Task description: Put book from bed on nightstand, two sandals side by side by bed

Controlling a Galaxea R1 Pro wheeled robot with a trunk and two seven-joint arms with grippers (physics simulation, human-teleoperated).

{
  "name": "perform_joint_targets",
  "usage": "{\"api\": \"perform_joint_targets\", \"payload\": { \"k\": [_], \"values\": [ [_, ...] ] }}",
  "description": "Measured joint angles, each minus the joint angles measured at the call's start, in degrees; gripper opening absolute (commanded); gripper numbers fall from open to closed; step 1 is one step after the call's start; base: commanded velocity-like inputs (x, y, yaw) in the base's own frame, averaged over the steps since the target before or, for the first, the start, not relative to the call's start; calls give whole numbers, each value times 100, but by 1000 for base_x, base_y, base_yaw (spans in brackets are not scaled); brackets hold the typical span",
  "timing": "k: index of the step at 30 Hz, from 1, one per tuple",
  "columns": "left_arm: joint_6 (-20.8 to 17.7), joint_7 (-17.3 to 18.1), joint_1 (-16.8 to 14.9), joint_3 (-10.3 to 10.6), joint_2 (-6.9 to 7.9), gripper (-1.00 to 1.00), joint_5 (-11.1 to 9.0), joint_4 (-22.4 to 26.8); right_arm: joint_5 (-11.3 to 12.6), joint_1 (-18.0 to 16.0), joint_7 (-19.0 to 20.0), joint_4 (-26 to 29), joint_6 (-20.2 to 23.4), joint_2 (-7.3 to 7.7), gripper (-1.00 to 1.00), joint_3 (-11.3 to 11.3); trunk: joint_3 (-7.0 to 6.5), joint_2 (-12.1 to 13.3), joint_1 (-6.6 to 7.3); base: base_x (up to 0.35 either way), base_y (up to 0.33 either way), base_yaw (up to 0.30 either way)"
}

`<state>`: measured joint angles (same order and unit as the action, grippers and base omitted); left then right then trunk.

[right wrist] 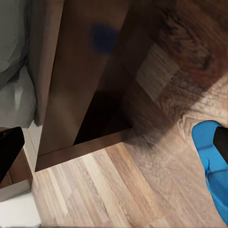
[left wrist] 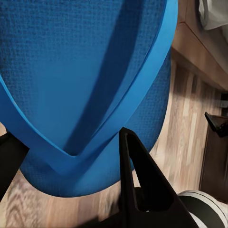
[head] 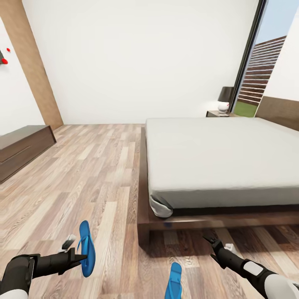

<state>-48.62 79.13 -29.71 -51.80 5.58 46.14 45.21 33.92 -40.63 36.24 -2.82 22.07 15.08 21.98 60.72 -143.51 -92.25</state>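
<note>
Pinching one sandal (head: pixel 87 248) by its strap, your left end effector (head: pixel 81 257) hangs over the floor near the bed's (head: pixel 216 158) foot corner; lower it flat, parallel beside the other sandal (head: pixel 173 281). Right end effector (head: pixel 209 245) looks spread, empty.

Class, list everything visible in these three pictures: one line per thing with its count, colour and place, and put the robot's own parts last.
sandals: two, bright blue; one held off the floor in the left gripper, one lying on the floor by the bed's foot corner
bed: one, dark brown frame, pale grey mattress; right of centre
nightstand: one, dark brown; beyond the bed by the window
lamp: one, dark shade, white base; on the nightstand
dresser: one, dark brown; along the left wall
floor: brown-grey wood planks
left gripper: black, shut on a sandal
right gripper: black, open, above the floor near the bed's foot
</note>
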Motion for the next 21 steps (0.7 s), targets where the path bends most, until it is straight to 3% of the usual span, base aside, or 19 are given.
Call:
{"api": "perform_joint_targets", "payload": {
  "k": [6, 21],
  "values": [
    [-1, -6, -1, 1, -6, -100, 2, -1, -2, 0, 0, -1, 1, 0, 100, 7, 0, 0, 0, 0, -144, 108],
    [0, -7, -1, 0, -9, -100, 2, -1, 8, 1, 1, 1, 10, 1, 100, -9, 0, 0, 0, 0, -150, 7]
  ]
}}
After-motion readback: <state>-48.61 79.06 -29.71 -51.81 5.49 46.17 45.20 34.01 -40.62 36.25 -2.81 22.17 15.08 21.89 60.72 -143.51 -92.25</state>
